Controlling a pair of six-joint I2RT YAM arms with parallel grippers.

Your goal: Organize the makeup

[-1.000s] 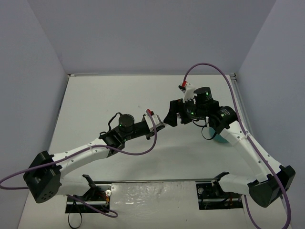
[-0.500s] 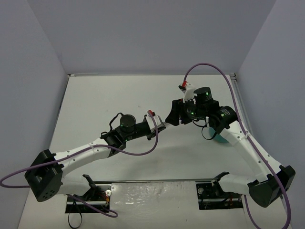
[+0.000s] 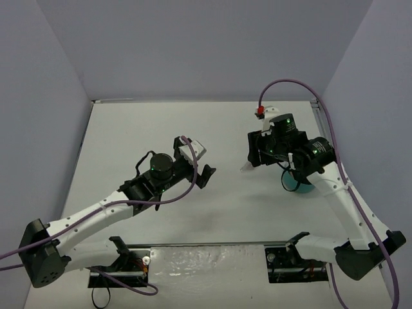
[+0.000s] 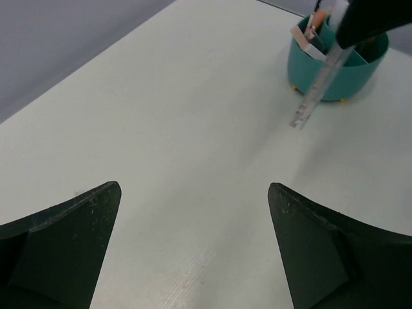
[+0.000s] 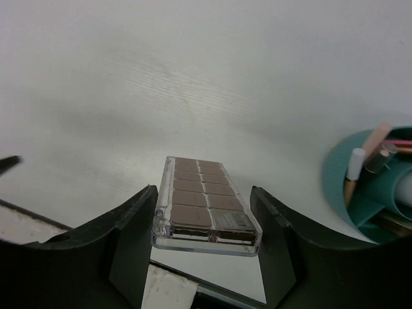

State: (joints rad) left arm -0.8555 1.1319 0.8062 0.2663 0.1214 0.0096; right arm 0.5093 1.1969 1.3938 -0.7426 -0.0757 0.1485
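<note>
One palette (image 5: 206, 203) in right jaws, left jaws withdrawn

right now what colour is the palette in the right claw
Brown pans in a clear case; the palette shows best in right wrist view.

The right end effector (image 5: 205, 192) clamps a clear-cased palette (image 5: 206, 203) by its two long edges, close to one end. The case is flat and rectangular, and it holds two columns of brown pans that face the wrist camera. In the left wrist view the palette (image 4: 315, 87) appears edge-on as a thin pale strip. It slants downward just in front of the teal tub (image 4: 335, 74), and whether its lower tip touches the counter (image 4: 193, 129) cannot be told. Inside the tub, a white-capped stick (image 5: 355, 164), a tan-pink stick (image 5: 376, 138) and a thin pink stick (image 5: 400, 143) lean together. A flat pale piece (image 4: 308, 44) stands tilted in another compartment.
</note>
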